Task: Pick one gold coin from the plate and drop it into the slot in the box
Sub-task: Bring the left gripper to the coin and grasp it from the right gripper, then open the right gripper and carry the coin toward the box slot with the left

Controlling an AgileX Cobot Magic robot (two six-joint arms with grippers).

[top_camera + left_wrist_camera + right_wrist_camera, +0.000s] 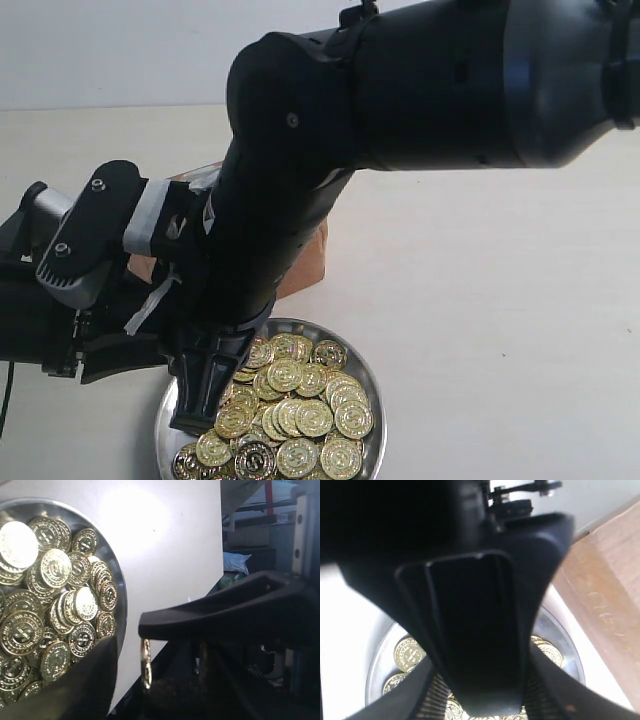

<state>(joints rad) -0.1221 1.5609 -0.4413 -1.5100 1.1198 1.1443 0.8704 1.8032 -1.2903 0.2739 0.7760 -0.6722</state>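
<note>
Largely hidden box (308,262), right gripper (195,415) masking plate (366,368)

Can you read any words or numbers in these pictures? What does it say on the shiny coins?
gold coins: each has a raised sign in the middle with a ring of dots around it, too blurred to read.
box: only faint marks on the cardboard, not readable.
Nothing else shows words, numbers or brands.

Bright even light; white glare on tabletop (150,525) and gold coins (20,542), left wrist view; right wrist view dark, blurred; exterior view's black arm (420,80), one o'clock, soft.
</note>
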